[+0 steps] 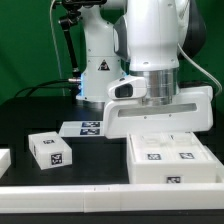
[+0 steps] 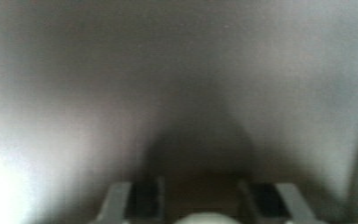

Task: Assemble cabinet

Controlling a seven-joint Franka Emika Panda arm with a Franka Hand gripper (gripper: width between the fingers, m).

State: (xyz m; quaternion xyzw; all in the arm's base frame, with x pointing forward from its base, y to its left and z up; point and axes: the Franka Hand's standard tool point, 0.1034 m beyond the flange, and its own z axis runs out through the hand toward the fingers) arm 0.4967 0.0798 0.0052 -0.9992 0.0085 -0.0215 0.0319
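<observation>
The cabinet [image 1: 172,157], a large white box with square markers on its top, lies at the front of the exterior view's right. My gripper [image 1: 160,126] hangs straight down just behind its far edge, and its fingertips are hidden there. A small white block [image 1: 50,150] with markers lies apart on the exterior view's left. The wrist view is blurred by a pale grey surface very close to the camera. There my gripper [image 2: 202,190] shows two fingers [image 2: 144,202] standing apart with a dark gap between them. A pale rounded blob [image 2: 204,218] sits low in that gap.
The marker board [image 1: 84,127] lies flat on the black table behind the small block. Another white piece [image 1: 4,159] shows at the exterior view's left edge. The arm's white base [image 1: 100,65] stands at the back. A white ledge [image 1: 60,203] runs along the front.
</observation>
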